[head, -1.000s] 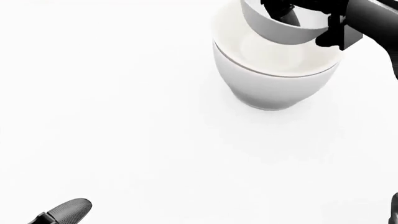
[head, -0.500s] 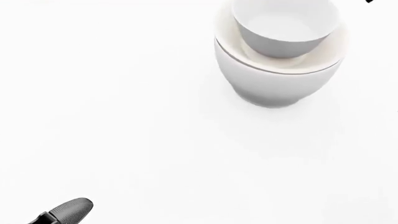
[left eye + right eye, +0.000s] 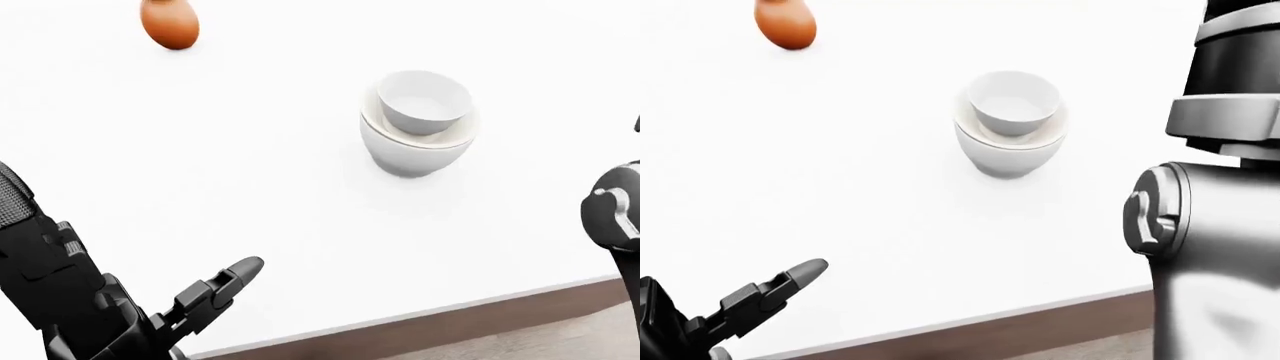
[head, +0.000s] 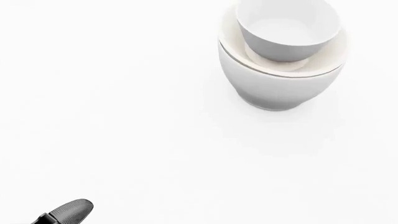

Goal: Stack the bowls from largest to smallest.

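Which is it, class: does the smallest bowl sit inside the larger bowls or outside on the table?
Inside. The small bowl rests upright in the larger bowl's mouth, its rim standing above theirs.

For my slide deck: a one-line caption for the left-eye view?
Small bowl nested in larger bowls on a white table, left hand open nearby, orange object beyond.

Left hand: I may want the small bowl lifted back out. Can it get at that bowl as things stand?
Probably yes. The left hand is open, and only bare table lies between it and the small bowl, which sits uncovered in the bigger bowl.
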Available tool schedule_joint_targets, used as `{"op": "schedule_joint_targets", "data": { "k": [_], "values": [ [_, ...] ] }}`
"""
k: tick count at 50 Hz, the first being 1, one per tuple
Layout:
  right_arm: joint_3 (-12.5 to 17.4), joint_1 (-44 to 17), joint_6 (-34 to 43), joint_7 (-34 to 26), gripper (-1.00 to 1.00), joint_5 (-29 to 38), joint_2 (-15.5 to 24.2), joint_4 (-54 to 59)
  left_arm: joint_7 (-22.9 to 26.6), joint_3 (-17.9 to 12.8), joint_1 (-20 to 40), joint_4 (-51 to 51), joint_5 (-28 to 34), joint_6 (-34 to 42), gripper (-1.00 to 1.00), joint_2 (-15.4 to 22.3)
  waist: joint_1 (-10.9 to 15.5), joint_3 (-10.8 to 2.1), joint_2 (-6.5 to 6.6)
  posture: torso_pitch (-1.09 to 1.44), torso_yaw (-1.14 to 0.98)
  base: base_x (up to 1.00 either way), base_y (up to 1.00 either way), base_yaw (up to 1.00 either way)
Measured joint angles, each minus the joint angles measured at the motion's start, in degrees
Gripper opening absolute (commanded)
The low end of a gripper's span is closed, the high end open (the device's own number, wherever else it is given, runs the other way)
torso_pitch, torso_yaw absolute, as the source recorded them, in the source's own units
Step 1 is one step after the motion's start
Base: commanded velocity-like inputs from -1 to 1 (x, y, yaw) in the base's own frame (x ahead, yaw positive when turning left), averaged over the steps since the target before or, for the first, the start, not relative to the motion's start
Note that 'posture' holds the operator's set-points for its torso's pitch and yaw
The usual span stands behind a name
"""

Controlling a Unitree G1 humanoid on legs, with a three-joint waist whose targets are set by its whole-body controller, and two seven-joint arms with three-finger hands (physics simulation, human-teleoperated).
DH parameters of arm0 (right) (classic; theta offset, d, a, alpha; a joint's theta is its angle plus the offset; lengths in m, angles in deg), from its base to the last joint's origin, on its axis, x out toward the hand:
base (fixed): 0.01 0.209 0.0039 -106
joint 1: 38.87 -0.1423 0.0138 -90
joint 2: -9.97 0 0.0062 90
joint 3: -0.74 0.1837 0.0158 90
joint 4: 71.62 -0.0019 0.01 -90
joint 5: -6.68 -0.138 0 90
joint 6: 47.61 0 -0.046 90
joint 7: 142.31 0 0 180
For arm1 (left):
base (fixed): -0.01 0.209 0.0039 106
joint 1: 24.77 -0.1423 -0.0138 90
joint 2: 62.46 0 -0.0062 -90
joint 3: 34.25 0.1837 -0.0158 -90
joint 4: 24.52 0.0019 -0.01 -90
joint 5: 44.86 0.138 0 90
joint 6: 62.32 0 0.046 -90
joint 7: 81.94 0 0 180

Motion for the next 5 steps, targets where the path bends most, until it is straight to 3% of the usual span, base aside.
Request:
{"op": "schedule_joint_targets", "data": {
  "k": [5],
  "values": [
    [-1.41,1.02,4.75,0.87,1.0,5.6,0.83,6.26,0.16,-0.11,0.29,-0.22,-0.13,0.22,1.0,0.02,0.16,0.09,-0.04,0.0,0.0,0.0,0.0,0.0]
  ]
}}
